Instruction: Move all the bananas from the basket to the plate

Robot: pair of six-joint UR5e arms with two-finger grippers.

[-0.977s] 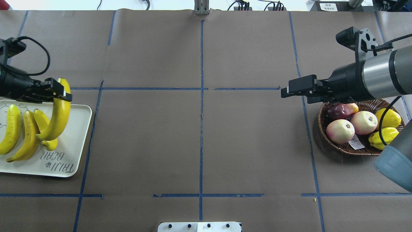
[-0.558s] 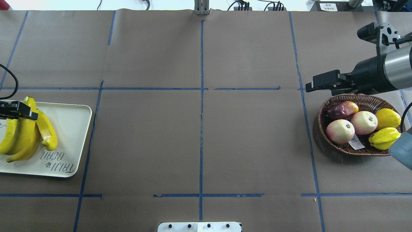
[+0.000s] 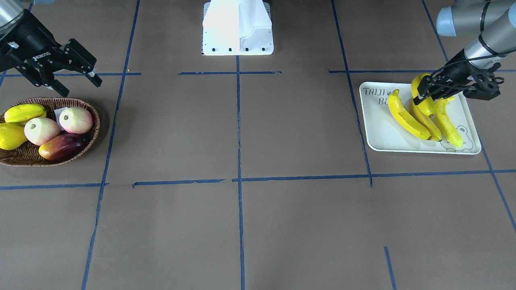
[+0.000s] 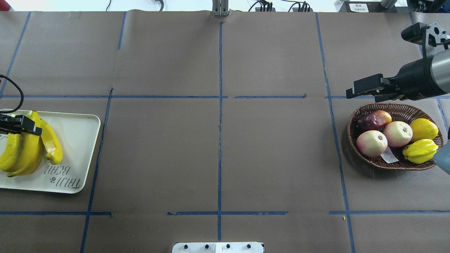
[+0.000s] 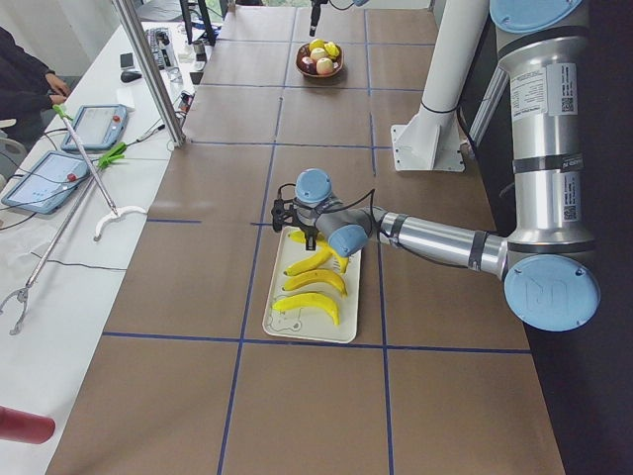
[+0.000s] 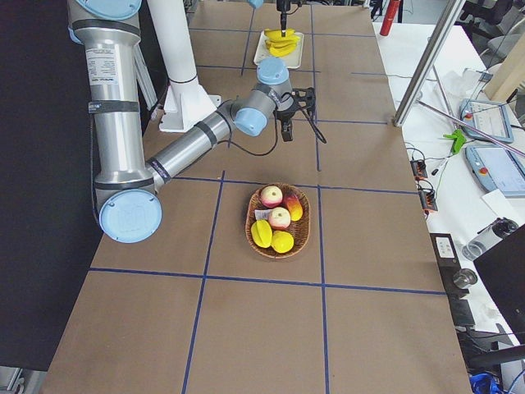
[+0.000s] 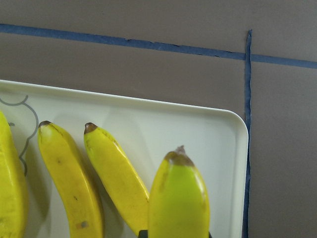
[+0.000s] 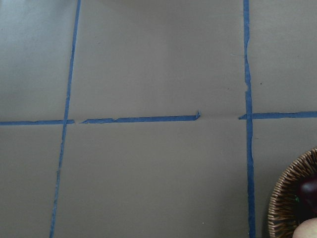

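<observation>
My left gripper is shut on the upper end of a yellow banana, holding it low over the white plate. It overlaps other bananas lying there. The left wrist view shows the held banana's tip above the plate's corner, beside lying bananas. My right gripper is open and empty, just beyond the rim of the wicker basket. No banana shows in the basket.
The basket holds two pink-white round fruits, a dark red mango, a stubby yellow fruit and a ridged yellow-green fruit. Blue tape lines cross the brown table. The robot's white base stands at the near edge.
My left gripper has carried the banana left and down, over the other bananas on the plate. My right arm has drawn back to the right, away from the table's middle.
</observation>
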